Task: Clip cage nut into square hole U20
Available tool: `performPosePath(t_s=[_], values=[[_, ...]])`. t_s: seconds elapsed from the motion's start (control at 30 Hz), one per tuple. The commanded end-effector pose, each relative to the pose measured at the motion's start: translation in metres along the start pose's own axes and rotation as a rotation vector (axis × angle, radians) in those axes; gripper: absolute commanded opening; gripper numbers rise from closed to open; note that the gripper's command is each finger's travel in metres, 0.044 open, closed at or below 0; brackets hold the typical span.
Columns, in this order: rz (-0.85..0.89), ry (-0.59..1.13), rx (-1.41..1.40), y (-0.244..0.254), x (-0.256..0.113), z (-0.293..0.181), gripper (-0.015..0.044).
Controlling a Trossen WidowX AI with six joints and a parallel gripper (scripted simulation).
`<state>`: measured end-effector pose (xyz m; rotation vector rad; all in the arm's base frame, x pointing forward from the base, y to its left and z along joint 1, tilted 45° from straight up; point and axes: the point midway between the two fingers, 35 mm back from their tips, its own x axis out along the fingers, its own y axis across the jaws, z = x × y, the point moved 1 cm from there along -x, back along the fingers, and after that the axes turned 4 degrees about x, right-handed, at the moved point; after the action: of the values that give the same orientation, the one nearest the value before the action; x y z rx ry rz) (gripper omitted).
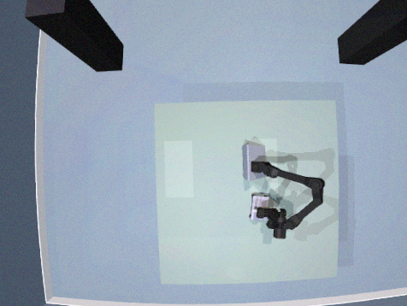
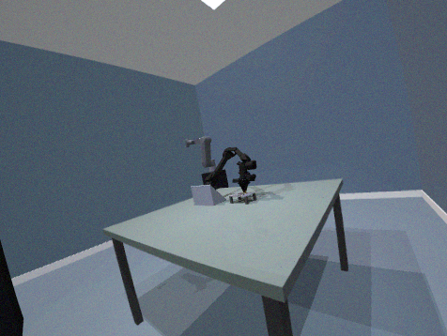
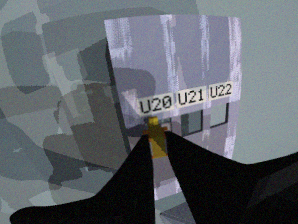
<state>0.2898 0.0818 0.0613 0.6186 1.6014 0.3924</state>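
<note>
Green table (image 1: 205, 256) (image 2: 221, 235): nut (image 3: 158, 142) points lengthwise toward the U20 label (image 3: 156, 104), pinched in the gripper (image 2: 244, 191) (image 3: 156, 139); arm (image 1: 295, 176) (image 2: 229, 152) arches over, wrist downward.

The worktop (image 1: 205, 256) (image 2: 225, 235) looks smooth and matt, its pale green face giving back only soft, blurry patches of light. Its legs (image 2: 127, 282) look dark and dull. The plate (image 1: 261, 202) (image 3: 145, 45) has the look of brushed metal, with streaky bright bands running down a greyish-lilac face; the labels on it look like flat, matt paper or plastic. The nut (image 3: 159, 145) is yellow, with a fairly smooth surface, though whether metal or plastic I cannot tell. The tool (image 2: 244, 188) (image 3: 156, 139) is matt black, like plain plastic. The lilac block (image 1: 254, 155) (image 2: 203, 195) looks smooth and matt. The walls (image 2: 305, 108) look evenly matt, like paint.
</note>
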Motion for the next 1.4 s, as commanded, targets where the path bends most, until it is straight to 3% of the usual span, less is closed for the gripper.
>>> performPosePath(t_s=[0.0, 1.37], values=[[0.012, 0.0, -0.003, -0.0004, 0.0003, 0.0, 0.0029], [0.026, 0.001, -0.003, -0.0013, 0.0007, 0.0005, 0.0029]])
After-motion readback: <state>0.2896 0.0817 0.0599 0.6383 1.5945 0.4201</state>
